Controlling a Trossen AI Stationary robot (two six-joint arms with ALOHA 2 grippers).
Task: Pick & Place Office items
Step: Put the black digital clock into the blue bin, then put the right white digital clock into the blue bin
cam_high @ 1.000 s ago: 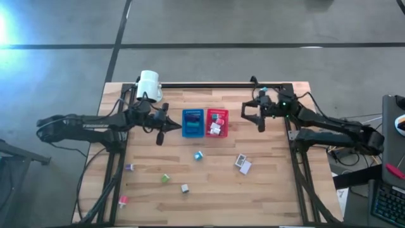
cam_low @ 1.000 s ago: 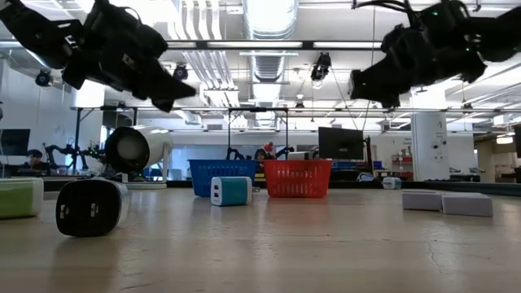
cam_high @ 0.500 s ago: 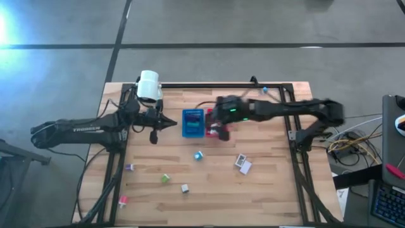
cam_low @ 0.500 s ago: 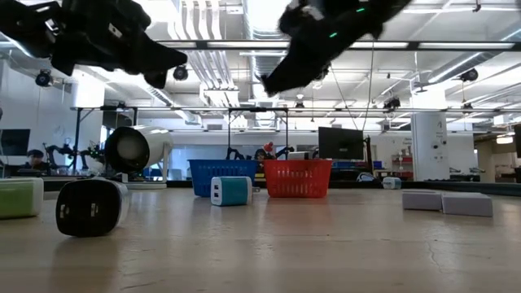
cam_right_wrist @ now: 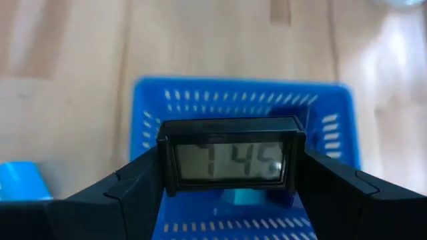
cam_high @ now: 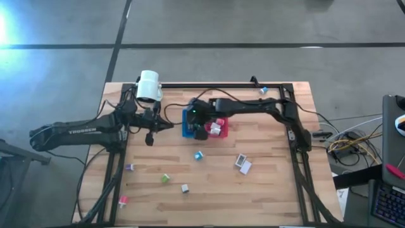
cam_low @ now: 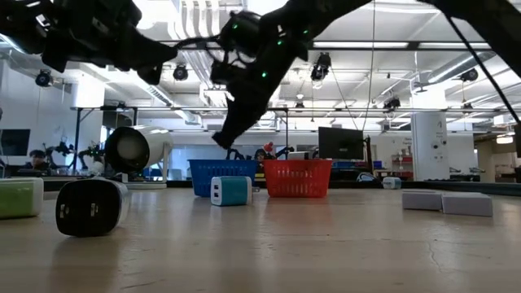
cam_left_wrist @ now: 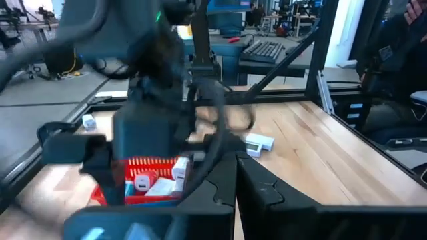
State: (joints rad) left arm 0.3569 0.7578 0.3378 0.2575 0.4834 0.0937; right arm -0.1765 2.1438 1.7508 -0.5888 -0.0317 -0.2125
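The right gripper (cam_high: 200, 128), seen half a second earlier over the red bin (cam_high: 219, 124), is now shown above the blue bin (cam_high: 190, 125), its fingers (cam_right_wrist: 127, 193) clamped on a small black digital clock (cam_right_wrist: 230, 160). The left gripper (cam_high: 166, 125), pressed together and empty, is held just left of the blue bin. Loose office items (cam_high: 198, 155) are scattered on the near half of the table (cam_high: 272, 190), where open wood is left towards the near right edge.
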